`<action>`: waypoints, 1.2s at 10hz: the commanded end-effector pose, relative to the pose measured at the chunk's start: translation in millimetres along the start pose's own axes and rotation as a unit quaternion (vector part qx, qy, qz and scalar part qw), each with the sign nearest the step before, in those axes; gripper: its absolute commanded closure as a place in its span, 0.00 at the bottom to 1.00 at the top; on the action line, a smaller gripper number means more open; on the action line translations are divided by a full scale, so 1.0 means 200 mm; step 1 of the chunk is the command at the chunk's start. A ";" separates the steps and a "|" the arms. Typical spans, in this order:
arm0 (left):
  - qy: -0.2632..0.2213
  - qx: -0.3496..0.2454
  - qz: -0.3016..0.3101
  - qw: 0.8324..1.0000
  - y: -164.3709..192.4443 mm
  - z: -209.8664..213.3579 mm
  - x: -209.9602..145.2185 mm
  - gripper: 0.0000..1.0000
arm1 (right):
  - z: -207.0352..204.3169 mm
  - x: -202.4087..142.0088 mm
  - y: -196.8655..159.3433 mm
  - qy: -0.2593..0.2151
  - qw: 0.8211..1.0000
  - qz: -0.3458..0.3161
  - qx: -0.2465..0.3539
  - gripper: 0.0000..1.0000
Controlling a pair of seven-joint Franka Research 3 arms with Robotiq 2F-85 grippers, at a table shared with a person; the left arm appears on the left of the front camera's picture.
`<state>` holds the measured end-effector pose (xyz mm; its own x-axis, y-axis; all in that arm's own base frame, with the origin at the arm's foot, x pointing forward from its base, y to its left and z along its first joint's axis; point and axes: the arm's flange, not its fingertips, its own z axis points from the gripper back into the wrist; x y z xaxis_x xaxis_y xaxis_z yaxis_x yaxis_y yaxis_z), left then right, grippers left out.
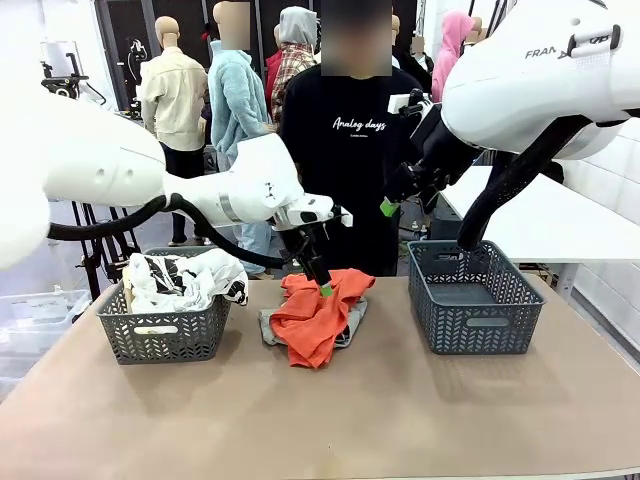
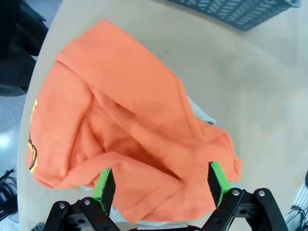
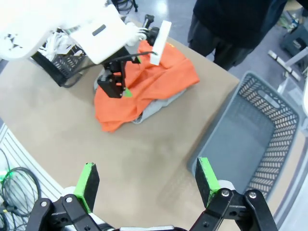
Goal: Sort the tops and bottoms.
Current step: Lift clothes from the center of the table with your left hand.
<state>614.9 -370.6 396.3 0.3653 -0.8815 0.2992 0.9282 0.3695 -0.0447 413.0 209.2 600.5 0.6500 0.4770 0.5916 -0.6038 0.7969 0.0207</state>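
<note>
Now: I see left gripper point(image 2: 161, 180) jaws spread wide, nothing held, poised low over orange-red garment point(image 1: 315, 315) heaped at table centre. Light grey garment point(image 3: 154, 108) lies under it, edges peeking out. Right gripper point(image 3: 144, 185) also released, raised above table near right basket point(image 1: 470, 325). My worry: deep pinch catches both layers, grey drags along into wrong basket; shallow pinch on loose fold slips mid-carry.

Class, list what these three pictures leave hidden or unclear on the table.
Grey garment: every view, mostly buried under the orange garment; top or bottom unclear.
Left basket: front view, crumpled white cloth hides what lies beneath.
Left claw: open; front and wrist views leave contact with the orange garment unclear.
</note>
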 end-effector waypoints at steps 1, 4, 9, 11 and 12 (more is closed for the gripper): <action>0.022 0.036 0.046 0.998 0.06 0.00 0.07 0.00 | 0.00 -0.03 0.00 0.005 1.000 -0.002 0.001 0.00; 0.099 0.093 0.104 0.985 0.06 -0.03 0.15 0.00 | 0.00 -0.03 0.00 0.005 1.000 -0.002 0.001 0.00; 0.068 0.057 0.166 0.982 0.11 -0.04 0.12 0.00 | 0.00 -0.03 0.00 0.005 1.000 -0.002 0.001 0.00; 0.079 0.065 0.175 0.979 0.13 -0.07 0.09 0.00 | 0.00 -0.03 0.00 0.005 1.000 -0.002 0.001 0.00; 0.080 0.064 0.178 0.979 0.14 -0.08 0.08 0.00 | 0.00 -0.03 0.00 0.005 1.000 -0.002 0.001 0.00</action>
<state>641.4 -377.8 382.7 0.6563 -0.7430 0.1314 0.7482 0.6633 0.0135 413.0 209.2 600.5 0.6500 0.4770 0.5916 -0.6037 0.7969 0.0208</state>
